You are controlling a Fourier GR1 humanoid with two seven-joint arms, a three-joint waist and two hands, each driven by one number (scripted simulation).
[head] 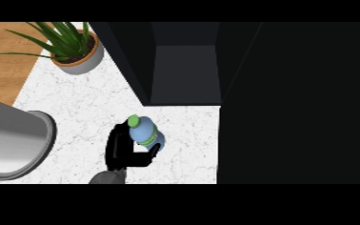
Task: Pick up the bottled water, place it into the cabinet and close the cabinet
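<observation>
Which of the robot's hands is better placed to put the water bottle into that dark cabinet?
The left hand. It is the only hand in view and its fingers are already curled round the bottled water, on the counter just in front of the open cabinet. The right hand does not show.

bottle (143,131) before open cabinet (184,71), plant (72,47) far left, metal container left

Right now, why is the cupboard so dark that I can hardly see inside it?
In the head view, light falls evenly on the white counter, while the black cabinet reflects almost none, so only its grey inner shelf shows; the bottle in the left hand stays clear, without glare.
</observation>
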